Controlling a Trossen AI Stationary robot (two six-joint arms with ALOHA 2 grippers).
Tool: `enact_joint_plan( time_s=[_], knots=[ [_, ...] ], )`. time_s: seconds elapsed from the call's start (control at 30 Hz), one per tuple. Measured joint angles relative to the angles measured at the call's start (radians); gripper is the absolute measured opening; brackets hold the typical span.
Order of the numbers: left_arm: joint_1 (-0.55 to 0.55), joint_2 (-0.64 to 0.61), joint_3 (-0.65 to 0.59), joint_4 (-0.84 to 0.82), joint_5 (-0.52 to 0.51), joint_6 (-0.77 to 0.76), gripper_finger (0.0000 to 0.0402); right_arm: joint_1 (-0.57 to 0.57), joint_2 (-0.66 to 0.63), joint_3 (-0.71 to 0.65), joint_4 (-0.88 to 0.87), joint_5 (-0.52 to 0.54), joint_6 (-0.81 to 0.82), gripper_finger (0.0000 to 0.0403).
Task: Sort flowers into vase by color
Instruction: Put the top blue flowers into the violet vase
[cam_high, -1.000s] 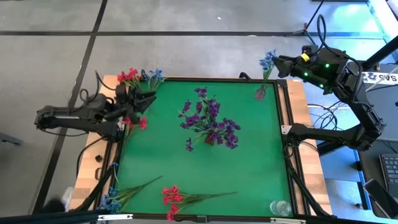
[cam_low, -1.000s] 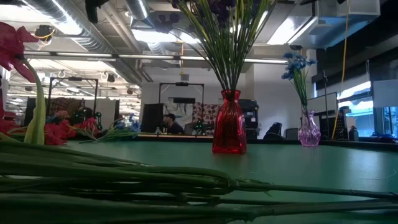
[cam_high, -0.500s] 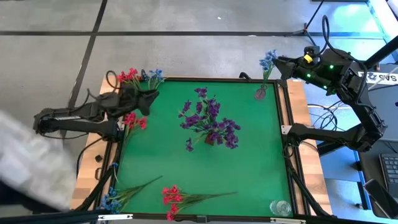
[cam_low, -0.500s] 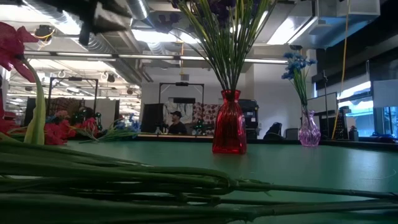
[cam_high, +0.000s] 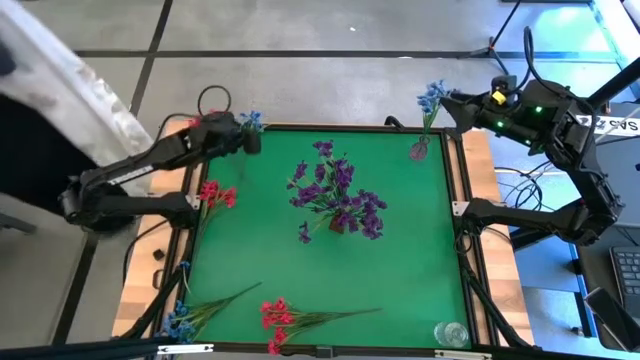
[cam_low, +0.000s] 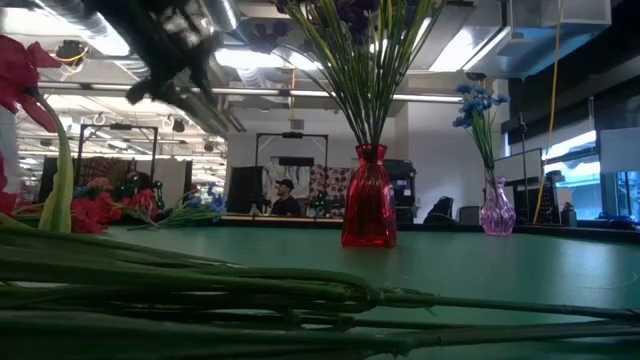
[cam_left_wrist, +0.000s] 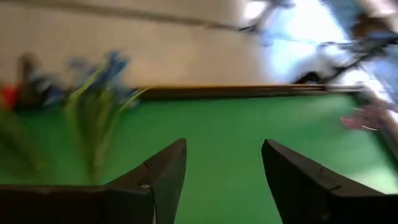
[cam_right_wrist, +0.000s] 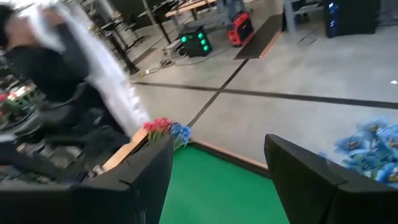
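While the left gripper hovers at the counter's far-left corner, a pick from the loose sprigs there is judged the step in hand.
The blue sprig is best approached low along its stem, the jaws set across the stem, not the blossoms. The left gripper is seen part open, nothing held or touched. The right gripper waits open and empty beside the clear vase of blue flowers. Purple flowers are stood in the red vase; red and blue sprigs are left on the counter.
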Motion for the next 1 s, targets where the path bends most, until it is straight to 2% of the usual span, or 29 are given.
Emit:
enact_joint_plan(
  time_s=[0.17,0.23,0.43,0.63,1.0],
  knots=[
    [0.147,0.137,0.0,-0.096,0.128,-0.014,0.0227,0.0,-0.021,0.0,-0.034,-0.023,-0.019,0.0253],
    [0.185,0.193,0.0,-0.099,0.145,-0.013,0.0233,-0.001,-0.03,0.0,-0.042,-0.022,-0.037,0.0253],
    [0.261,0.34,0.0,-0.01,0.089,-0.012,0.0243,-0.001,-0.05,0.0,-0.037,-0.022,-0.091,0.0253],
    [0.341,0.499,0.0,0.003,0.045,-0.016,0.0244,-0.001,-0.054,0.0,-0.04,-0.031,-0.13,0.0253],
    [0.352,0.667,0.0,0.135,0.043,0.033,0.0244,-0.001,-0.041,0.0,-0.036,-0.015,-0.116,0.0253]
  ],
)
